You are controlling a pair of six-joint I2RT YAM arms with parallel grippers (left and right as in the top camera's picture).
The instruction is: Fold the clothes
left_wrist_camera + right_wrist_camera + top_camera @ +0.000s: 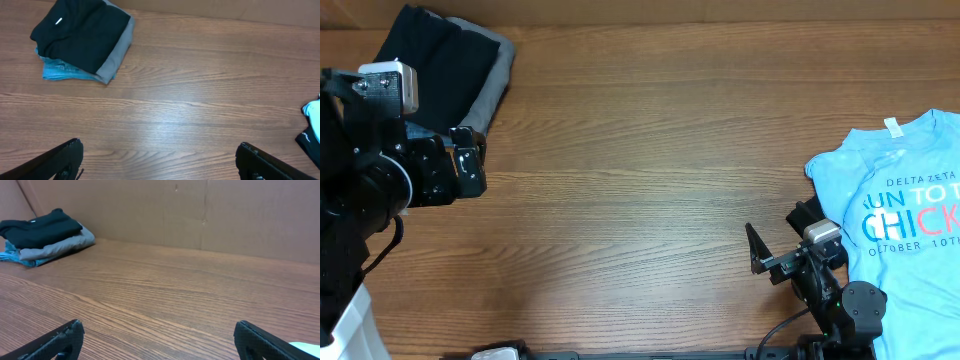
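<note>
the wooden table [640, 150] fills the overhead frame, its middle bare. the largest garment is the light-blue printed tee [905, 210] at the right edge, lying open with the print up and partly cut off by the frame. i judge this is the piece left to fold.

a folded stack [450, 65] sits in the upper left corner: a black t-shirt [82, 35] on top, a grey piece [117, 52] under it and a blue piece [57, 70] at the bottom.

handling: the tee is light, soft and limp. it will sag and drag on the wood, not slide as one sheet. i would take hold at the shoulder seams or the hem corners, one per gripper, pinching a single layer.

pose: the left gripper [470, 160] hangs at the left edge just below the stack, jaws spread wide and holding nothing. the right gripper [782, 235] sits low in the lower right, just beside the tee's left edge — jaws also wide apart and empty, pointing across the table.

the small white neck tag [59, 21] shows on the black t-shirt.
</note>
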